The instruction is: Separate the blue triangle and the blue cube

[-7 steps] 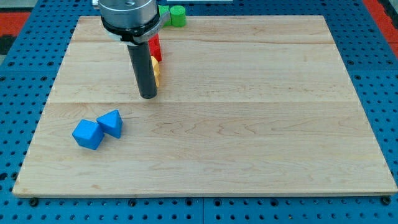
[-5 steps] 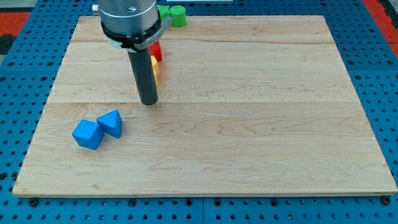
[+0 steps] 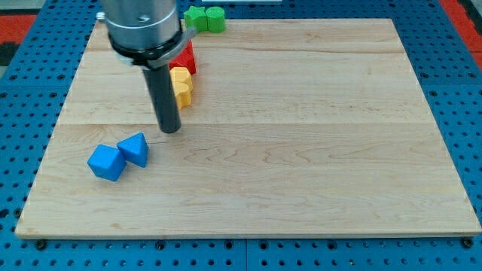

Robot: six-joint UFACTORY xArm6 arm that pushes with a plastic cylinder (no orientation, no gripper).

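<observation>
The blue cube [image 3: 105,162] lies near the view's lower left of the wooden board [image 3: 301,150]. The blue triangle [image 3: 135,149] sits right against the cube's upper right side, touching it. My tip [image 3: 170,129] is on the board, up and to the right of the blue triangle, a short gap away from it. It touches neither blue block.
Yellow blocks [image 3: 181,85] and a red block [image 3: 186,56] stand just behind the rod, partly hidden by it. Two green blocks [image 3: 205,18] sit at the board's top edge. Blue pegboard [image 3: 22,113] surrounds the board.
My tip has moved down and to the left, closer to the blue triangle. The yellow blocks show more now. No block has moved.
</observation>
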